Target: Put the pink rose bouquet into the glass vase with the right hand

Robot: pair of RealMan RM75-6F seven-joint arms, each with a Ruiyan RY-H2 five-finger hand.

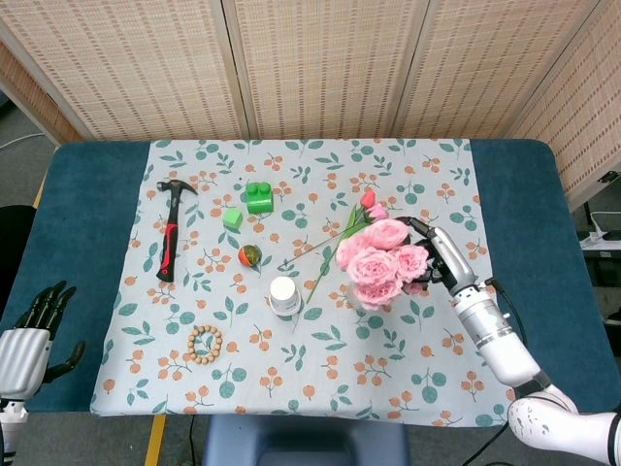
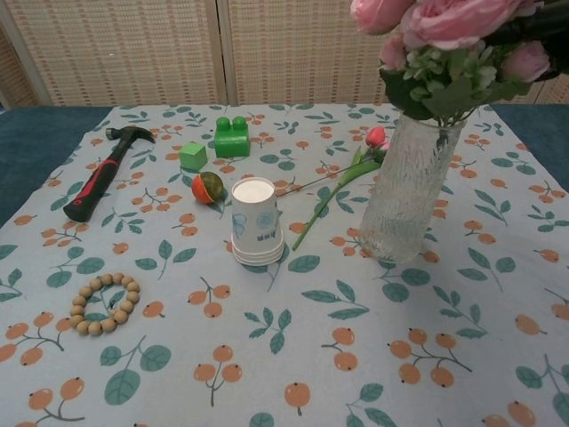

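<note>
The pink rose bouquet [image 1: 380, 260] stands with its stems down inside the tall glass vase [image 2: 404, 191]. Its blooms [image 2: 444, 22] and green leaves spread just above the vase rim. In the head view the flowers hide nearly all of the vase. My right hand [image 1: 437, 257] is at the bouquet's right side, its fingers against the blooms and still holding them. In the chest view only a dark sliver of that hand shows at the top right edge. My left hand [image 1: 37, 322] hangs off the table's left front corner, fingers apart and holding nothing.
Two flower stems [image 2: 342, 182], one red and one pink, lie on the cloth just left of the vase. A paper cup [image 2: 256, 222], an orange-green ball [image 2: 208, 187], a green cube [image 2: 192, 156], a green brick [image 2: 231, 136], a hammer [image 2: 102, 169] and a bead bracelet [image 2: 105, 303] lie further left.
</note>
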